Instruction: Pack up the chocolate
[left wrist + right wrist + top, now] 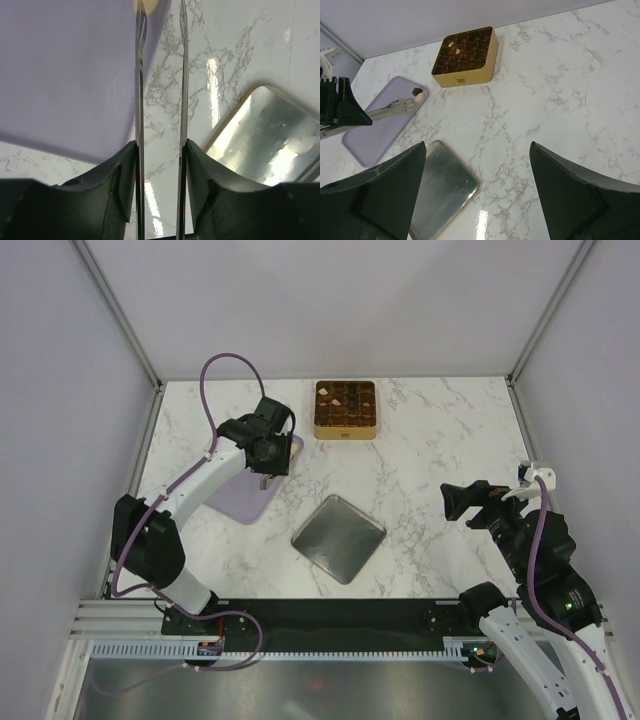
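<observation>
Left of the gold tin [345, 408] and nearer the arms, a lilac board [372, 132] lies on the marble surface [560, 90]. The left gripper [408, 105] is over the board's tin-side end, its thin fingers [139, 100] a narrow gap apart with nothing seen between them. Just beyond their tips a dark chocolate piece [417, 91] and a pale chocolate piece [420, 98] sit on the board. More chocolate pieces [452, 46] lie in the tin's compartments. A metal lid [338, 538] lies in front of the tin. Well to the tin's right, the right gripper [476, 147] has its fingers spread wide, holding nothing.
</observation>
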Tool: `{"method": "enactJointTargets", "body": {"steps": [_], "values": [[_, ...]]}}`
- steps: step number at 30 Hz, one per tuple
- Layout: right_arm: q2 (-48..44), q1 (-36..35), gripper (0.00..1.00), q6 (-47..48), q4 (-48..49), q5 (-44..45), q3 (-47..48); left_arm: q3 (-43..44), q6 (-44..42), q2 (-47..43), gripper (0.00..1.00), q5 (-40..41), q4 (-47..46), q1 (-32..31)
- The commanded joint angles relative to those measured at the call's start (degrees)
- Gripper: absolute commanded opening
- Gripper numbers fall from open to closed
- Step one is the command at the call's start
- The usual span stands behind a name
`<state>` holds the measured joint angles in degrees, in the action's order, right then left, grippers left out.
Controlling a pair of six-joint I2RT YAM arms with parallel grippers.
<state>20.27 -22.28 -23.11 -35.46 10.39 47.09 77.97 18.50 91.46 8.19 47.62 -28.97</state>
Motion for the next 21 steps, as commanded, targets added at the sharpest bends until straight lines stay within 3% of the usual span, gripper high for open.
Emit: {"method": "enactJointTargets", "body": {"steps": [1, 21], "values": [[-0.23, -0.13, 0.93, 0.35, -0.04, 0.33, 1.69, 0.51, 1.63, -2.51, 0.50, 3.50, -2.09, -0.03], [-0.32, -0.22, 0.93, 1.05, 1.01, 1.30, 0.72, 3.23, 0.66, 3.81, 0.49, 4.91, -1.82, 0.23]]}}
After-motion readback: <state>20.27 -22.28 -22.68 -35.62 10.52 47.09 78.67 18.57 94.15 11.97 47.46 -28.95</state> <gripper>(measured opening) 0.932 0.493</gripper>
